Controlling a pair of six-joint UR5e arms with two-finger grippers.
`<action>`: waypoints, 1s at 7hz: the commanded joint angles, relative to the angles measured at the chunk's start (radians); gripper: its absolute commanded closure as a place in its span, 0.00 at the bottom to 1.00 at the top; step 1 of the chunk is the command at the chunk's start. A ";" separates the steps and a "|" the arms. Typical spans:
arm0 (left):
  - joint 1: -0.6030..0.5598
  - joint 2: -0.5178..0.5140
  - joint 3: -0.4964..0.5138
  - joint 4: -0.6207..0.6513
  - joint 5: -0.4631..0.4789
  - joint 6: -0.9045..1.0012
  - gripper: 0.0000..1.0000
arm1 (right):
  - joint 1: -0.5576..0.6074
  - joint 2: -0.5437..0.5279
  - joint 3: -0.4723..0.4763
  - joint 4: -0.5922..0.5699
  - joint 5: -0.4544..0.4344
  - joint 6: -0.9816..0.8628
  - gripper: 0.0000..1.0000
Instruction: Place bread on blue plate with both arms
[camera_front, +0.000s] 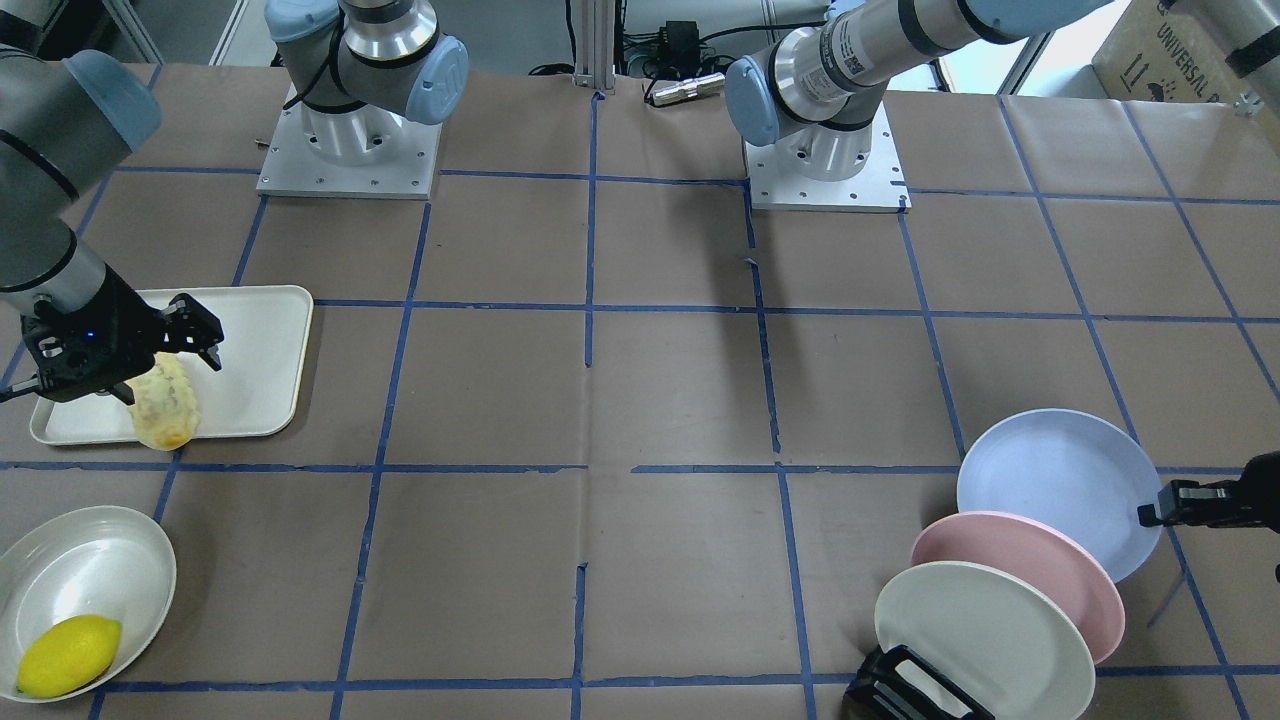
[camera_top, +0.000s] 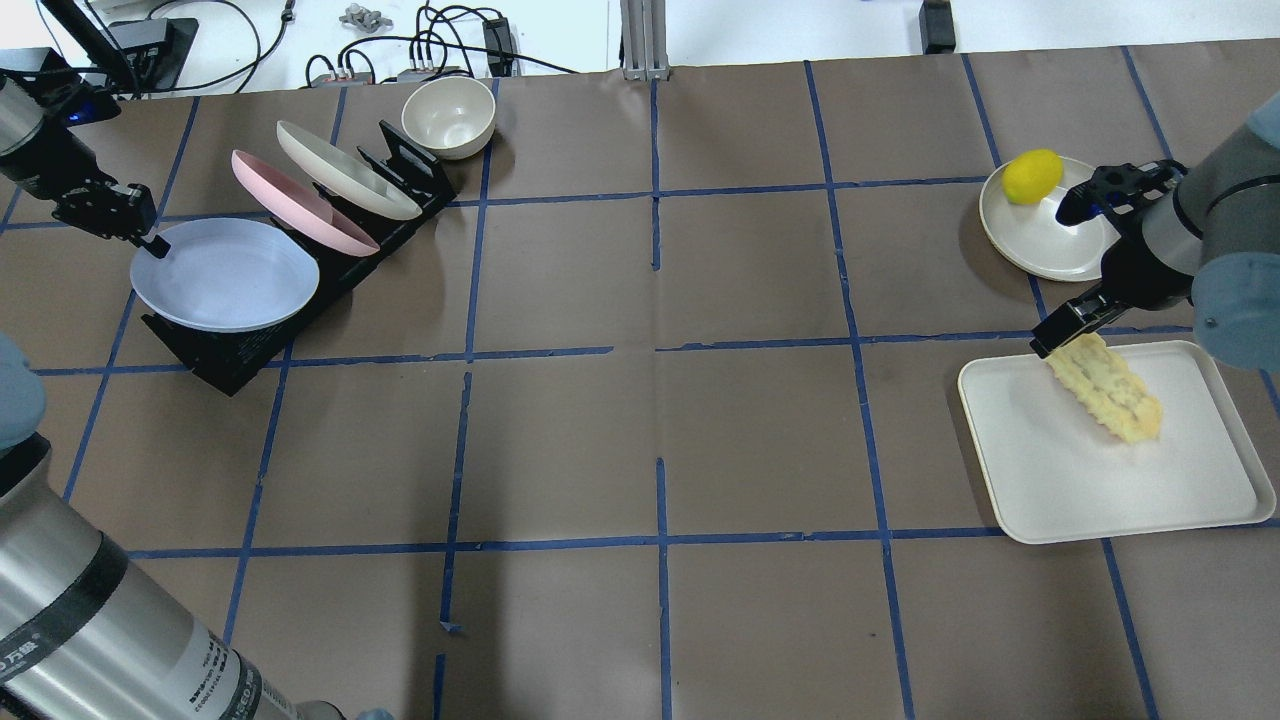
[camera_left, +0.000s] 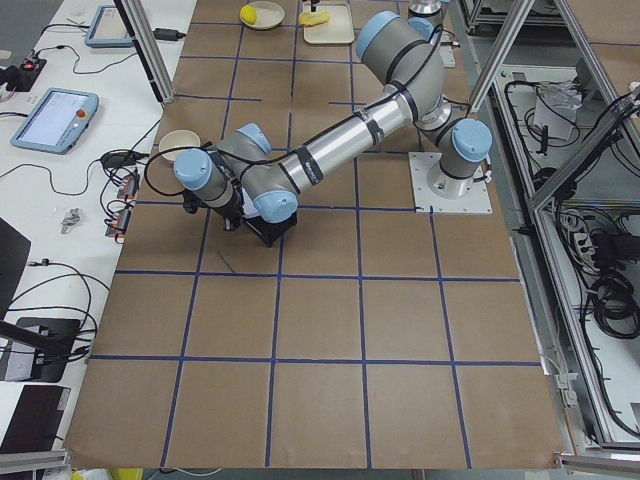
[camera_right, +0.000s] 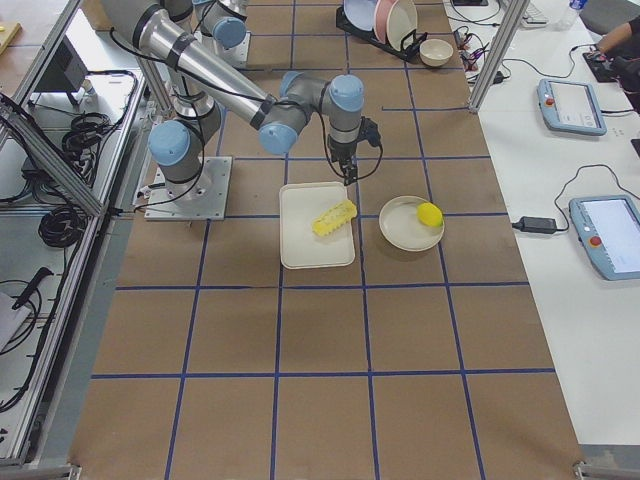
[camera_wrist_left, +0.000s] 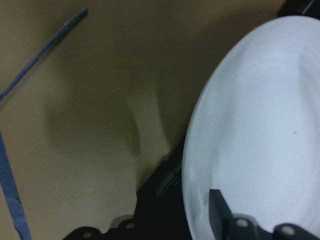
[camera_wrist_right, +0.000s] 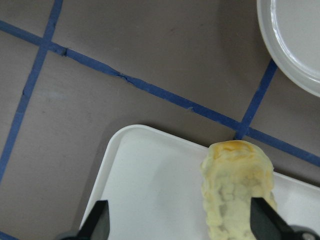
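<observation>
Lying unlifted on its tray (camera_top: 1050, 480) under the wide-spread right gripper (camera_wrist_right: 180, 212), the bread (camera_top: 1105, 388) is well apart from the blue plate (camera_top: 225, 275), at whose rim the left gripper (camera_top: 152, 240) sits, grip unclear.

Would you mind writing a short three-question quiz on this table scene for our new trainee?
1. True or false: the oblong golden-yellow crumbly bread loaf lies on a round plate.
2. Which round plate in the black slotted rack stands nearest the left gripper? A the pink plate; B the pale blue plate; C the cream-white plate.
3. Fill in: over the cream rectangular plastic tray, the right gripper is ___ (open or shut).
Key: 1 false, it lies on the tray; 2 B; 3 open.
</observation>
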 joint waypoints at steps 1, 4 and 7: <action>-0.030 0.112 -0.038 -0.081 0.005 -0.007 0.85 | -0.044 0.093 -0.001 -0.098 0.000 -0.121 0.01; -0.183 0.316 -0.220 -0.093 0.005 -0.160 0.85 | -0.077 0.164 0.002 -0.129 0.002 -0.137 0.01; -0.428 0.374 -0.353 -0.057 -0.039 -0.300 0.85 | -0.077 0.172 0.005 -0.128 -0.006 -0.130 0.40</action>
